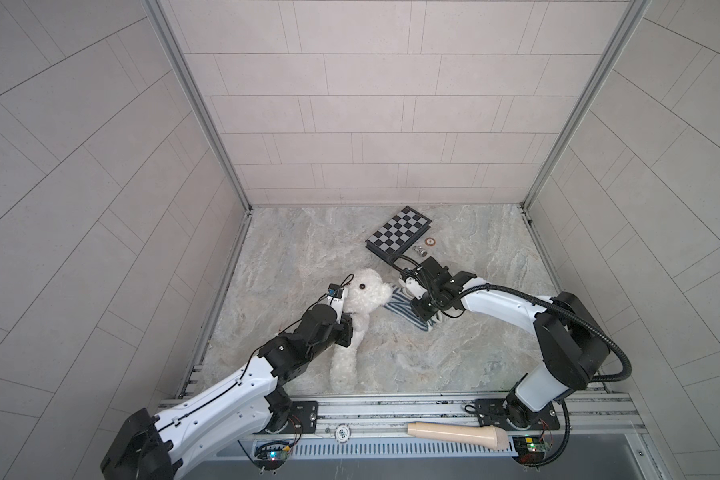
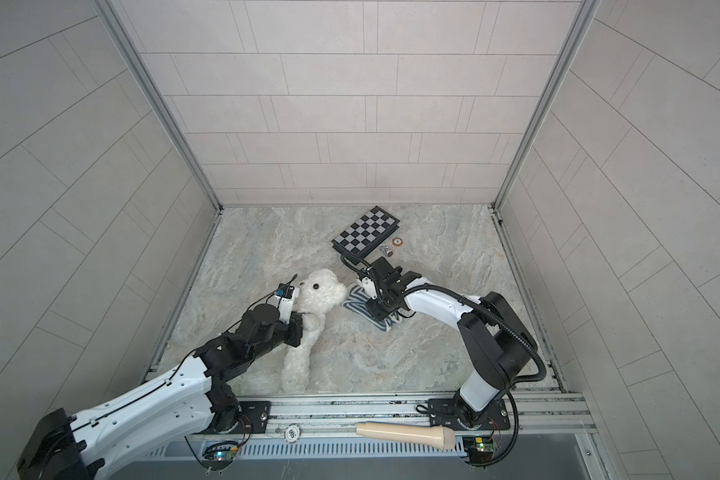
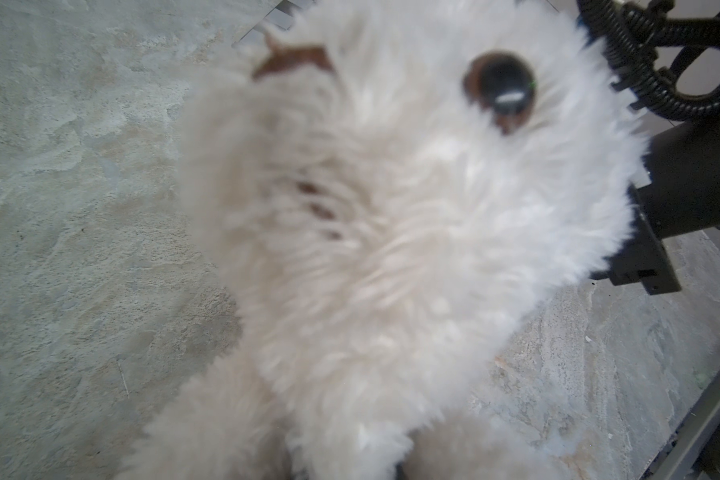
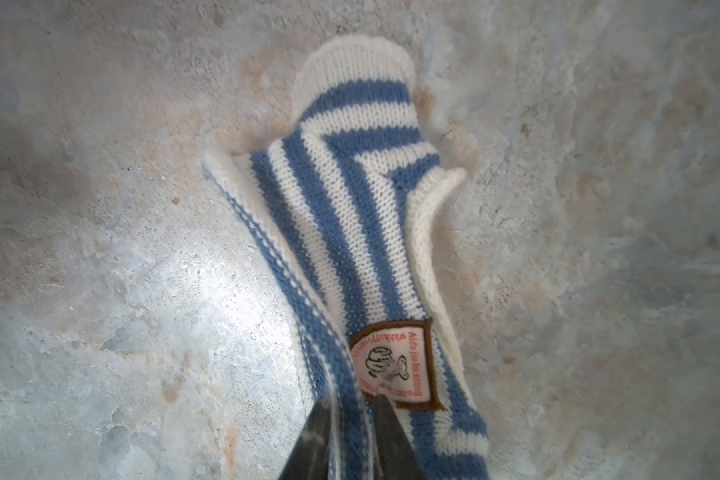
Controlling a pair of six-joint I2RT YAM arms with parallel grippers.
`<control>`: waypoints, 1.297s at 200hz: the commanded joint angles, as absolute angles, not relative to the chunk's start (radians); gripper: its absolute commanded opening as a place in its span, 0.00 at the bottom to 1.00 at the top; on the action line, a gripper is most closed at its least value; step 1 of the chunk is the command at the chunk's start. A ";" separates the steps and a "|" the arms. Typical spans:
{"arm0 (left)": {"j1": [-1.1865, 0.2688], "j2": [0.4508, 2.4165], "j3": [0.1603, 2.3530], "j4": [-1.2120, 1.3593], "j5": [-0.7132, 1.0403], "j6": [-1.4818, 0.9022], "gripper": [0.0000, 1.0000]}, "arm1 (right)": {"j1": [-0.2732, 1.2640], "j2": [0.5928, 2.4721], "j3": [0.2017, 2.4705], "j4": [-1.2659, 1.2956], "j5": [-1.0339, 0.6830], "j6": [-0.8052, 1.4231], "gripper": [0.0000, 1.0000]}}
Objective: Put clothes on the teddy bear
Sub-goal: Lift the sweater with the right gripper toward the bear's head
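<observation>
As the teddy bear [image 1: 344, 365] lies head rearward, left fingers [image 1: 348, 330] clamp it, right fingers [image 4: 391, 444] the shirt [image 4: 350, 208].

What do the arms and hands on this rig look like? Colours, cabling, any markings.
Left arm and right arm match: white shell links, chunky black joint housings. A thick black corrugated conduit loops along the right arm; only a thin black wire on the left. Left hand: white and black, small blue board beside it. Right hand: dark tapered fingers. No readable markings.
</observation>
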State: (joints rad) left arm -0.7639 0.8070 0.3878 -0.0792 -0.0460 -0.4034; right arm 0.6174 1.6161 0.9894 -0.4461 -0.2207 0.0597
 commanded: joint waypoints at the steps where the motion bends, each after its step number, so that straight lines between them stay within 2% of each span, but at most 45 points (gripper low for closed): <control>1: -0.761 0.801 0.383 -0.042 -0.055 -0.398 0.00 | 0.625 1.624 1.001 -0.460 -0.207 0.051 0.22; 23: -0.761 0.802 0.383 -0.041 -0.056 -0.397 0.00 | 0.626 1.628 1.002 -0.463 -0.201 0.046 0.20; 62: -0.760 0.802 0.390 -0.056 -0.054 -0.382 0.00 | 0.626 1.606 1.006 -0.466 -0.201 0.048 0.00; 107: -0.771 0.823 0.418 -0.064 -0.005 -0.326 0.00 | 0.618 1.554 1.028 -0.471 -0.209 0.056 0.00; 173: -0.954 0.895 0.424 -0.047 0.053 -0.289 0.00 | 0.604 1.517 1.014 -0.426 -0.259 0.055 0.00; 220: -1.028 0.986 0.449 -0.053 0.045 -0.218 0.00 | 0.604 1.413 0.968 -0.369 -0.279 0.014 0.00; 259: -1.042 1.036 0.462 -0.023 0.034 -0.160 0.00 | 0.606 1.296 0.887 -0.260 -0.375 -0.059 0.00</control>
State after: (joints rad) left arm -1.0332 1.0241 0.4248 -0.0731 0.0444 -0.2214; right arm 0.6037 1.3670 0.9321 -0.3405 -0.3042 0.0109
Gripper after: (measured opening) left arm 0.117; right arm 0.041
